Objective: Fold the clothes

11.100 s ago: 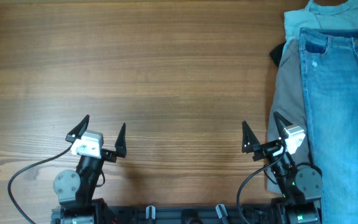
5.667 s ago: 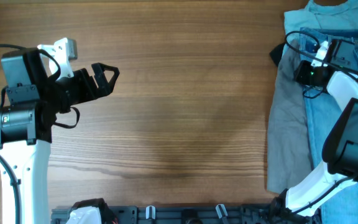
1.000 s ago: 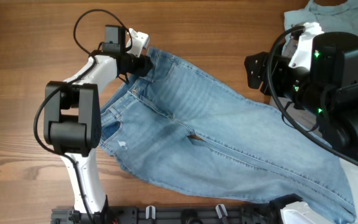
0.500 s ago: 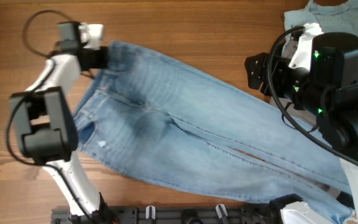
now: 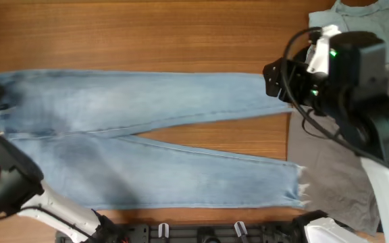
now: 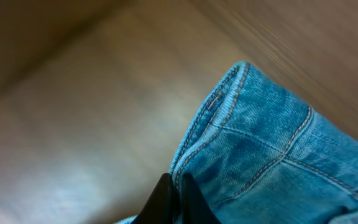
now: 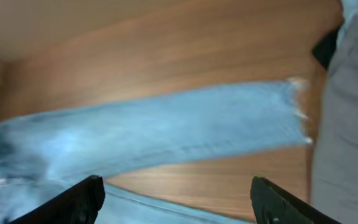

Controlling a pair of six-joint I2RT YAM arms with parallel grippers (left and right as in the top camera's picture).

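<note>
A robotics lab bench: wood-grain table (image 5: pixel 147 34) with cabled robot arm (image 5: pixel 356 67).

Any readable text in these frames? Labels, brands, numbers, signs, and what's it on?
None can be read in any view.
jeans: no tag or patch lettering shows; the left wrist view shows only seams and stitching.
right arm: green lights, no legible print.
grey trousers and teal shirt: plain, no print visible.

No writing, label, brand, number or sign is showing legibly in any view. The jeans (image 5: pixel 147 108) are showing only plain denim and stitching, and the desk (image 5: pixel 147 34) is showing only wood grain.
</note>
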